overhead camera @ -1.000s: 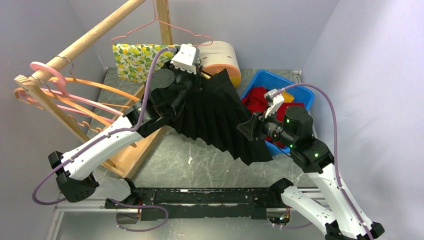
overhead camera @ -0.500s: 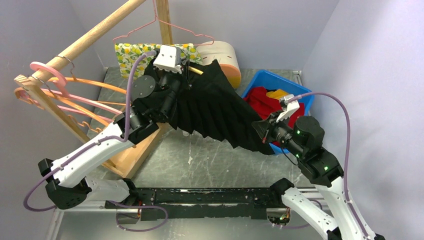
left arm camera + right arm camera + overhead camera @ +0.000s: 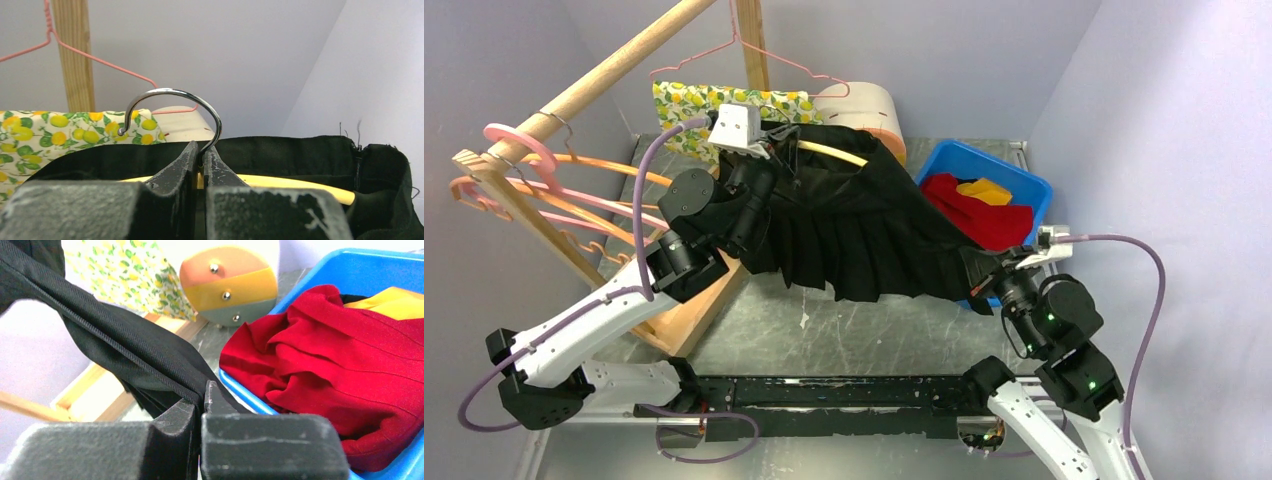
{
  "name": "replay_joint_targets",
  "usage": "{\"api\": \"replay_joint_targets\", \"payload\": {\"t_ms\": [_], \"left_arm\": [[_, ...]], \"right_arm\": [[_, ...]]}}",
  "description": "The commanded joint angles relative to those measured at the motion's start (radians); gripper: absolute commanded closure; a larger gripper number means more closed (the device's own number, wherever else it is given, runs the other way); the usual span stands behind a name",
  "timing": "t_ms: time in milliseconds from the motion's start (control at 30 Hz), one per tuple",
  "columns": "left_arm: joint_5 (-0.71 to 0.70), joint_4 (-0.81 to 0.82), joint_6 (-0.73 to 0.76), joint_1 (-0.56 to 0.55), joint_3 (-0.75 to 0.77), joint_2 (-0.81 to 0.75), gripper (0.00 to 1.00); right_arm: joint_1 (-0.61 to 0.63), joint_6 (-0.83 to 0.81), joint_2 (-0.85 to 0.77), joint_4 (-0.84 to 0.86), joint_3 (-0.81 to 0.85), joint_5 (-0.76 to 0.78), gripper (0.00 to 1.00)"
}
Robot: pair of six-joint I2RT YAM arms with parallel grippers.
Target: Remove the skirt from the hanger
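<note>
A black pleated skirt [image 3: 864, 235] is stretched taut between my two arms above the table. Its waistband still wraps the pale yellow hanger [image 3: 832, 153], whose bar [image 3: 280, 182] and chrome hook [image 3: 172, 102] show in the left wrist view. My left gripper [image 3: 202, 156] is shut on the hanger at the base of the hook, up near the rack. My right gripper [image 3: 200, 394] is shut on the skirt's hem [image 3: 130, 357], low at the right beside the blue bin. In the top view the right gripper [image 3: 977, 272] sits at the skirt's lower right corner.
A blue bin [image 3: 1024, 185] holding red and yellow clothes [image 3: 984, 215] stands at the back right. A wooden rack [image 3: 574, 95] with pink and orange hangers [image 3: 564, 190] fills the left. A lemon-print garment [image 3: 694, 110] and a round orange-and-yellow object [image 3: 874, 115] sit at the back.
My right gripper closed on the skirt's hem and pulled right. My left arm carried the hanger up and left, so the skirt now stretches taut and the hanger bar shows.
</note>
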Motion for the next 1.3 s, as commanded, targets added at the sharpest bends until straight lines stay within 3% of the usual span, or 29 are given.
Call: {"api": "replay_joint_targets", "payload": {"t_ms": [0, 133, 500, 767, 967, 1067, 1267], "left_arm": [[-0.058, 0.173, -0.073, 0.021, 0.021, -0.085, 0.93], [-0.075, 0.260, -0.099, 0.021, -0.046, -0.126, 0.93], [-0.156, 0.309, -0.088, 0.021, -0.114, -0.174, 0.93], [-0.194, 0.350, -0.069, 0.021, -0.154, -0.204, 0.93], [-0.201, 0.377, -0.057, 0.021, -0.172, -0.223, 0.93], [-0.157, 0.362, -0.056, 0.021, -0.158, -0.214, 0.93], [0.011, 0.244, -0.058, 0.021, -0.093, -0.147, 0.93]], "right_arm": [[-0.005, 0.078, -0.046, -0.038, -0.013, 0.250, 1.00], [-0.005, 0.110, -0.061, -0.036, 0.005, 0.332, 1.00], [-0.003, 0.316, -0.137, -0.027, -0.032, 0.542, 1.00], [-0.002, 0.251, -0.061, -0.069, 0.007, 0.542, 1.00], [0.024, 0.281, -0.094, -0.147, 0.053, 0.711, 1.00], [0.035, 0.162, -0.078, -0.068, 0.047, 0.629, 1.00], [0.036, -0.147, 0.047, 0.065, 0.097, 0.080, 1.00]]}}
